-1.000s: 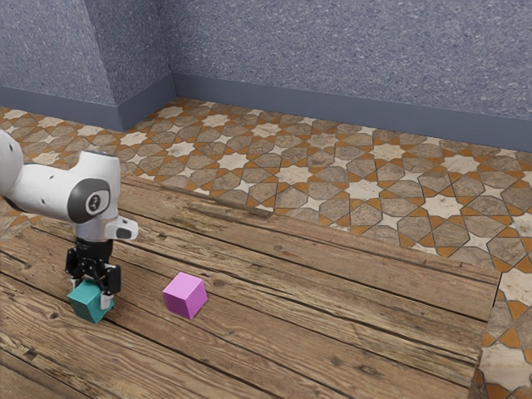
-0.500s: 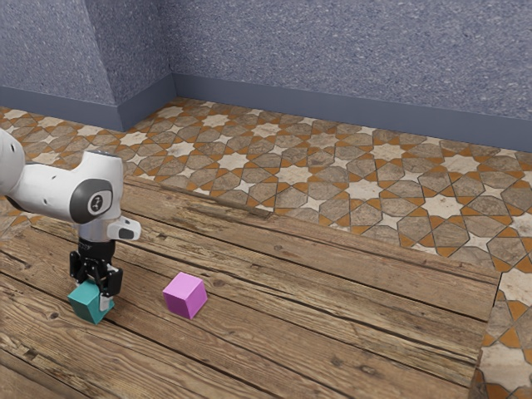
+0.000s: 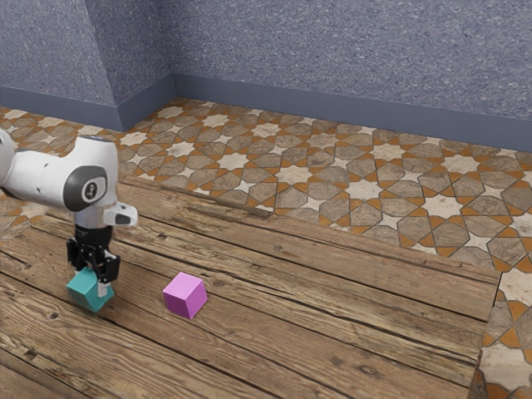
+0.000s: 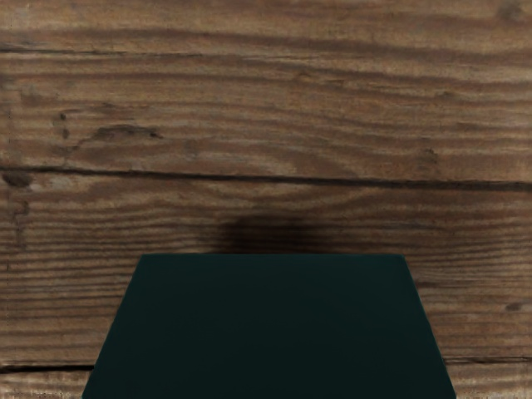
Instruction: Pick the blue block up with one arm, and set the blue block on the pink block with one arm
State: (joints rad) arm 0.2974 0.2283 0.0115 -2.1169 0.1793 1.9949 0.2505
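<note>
Here the blue block (image 3: 84,296) reads as a blue-green, almost teal cube with flat, plain faces and sharp edges. In the exterior view its top and the side facing the camera are a bright teal. One corner is turned toward the camera, so it looks a little skewed against the run of the planks. From the wrist view the same block (image 4: 270,332) is a very dark green slab just under the hand, with a soft dark shadow on the wood just beyond its far edge. It is over the wooden table (image 3: 332,316), near the exterior view's left edge and toward the front planks. I cannot tell whether its underside touches the wood.

The pink block (image 3: 184,295) sits flat on the table, near the blue one on the exterior view's right and apart from it.

The white arm (image 3: 46,176) comes in from the exterior view's left, bends at a rounded grey-capped joint, and drops its black hand nearly straight down. The gripper (image 3: 93,283) points at the table, and its two black fingers are pinched onto the upper part of the blue block from opposite sides, at a narrow spread set by the cube's width.

A patterned tile floor (image 3: 374,183) and a speckled blue-grey wall (image 3: 332,50) lie behind the table.
</note>
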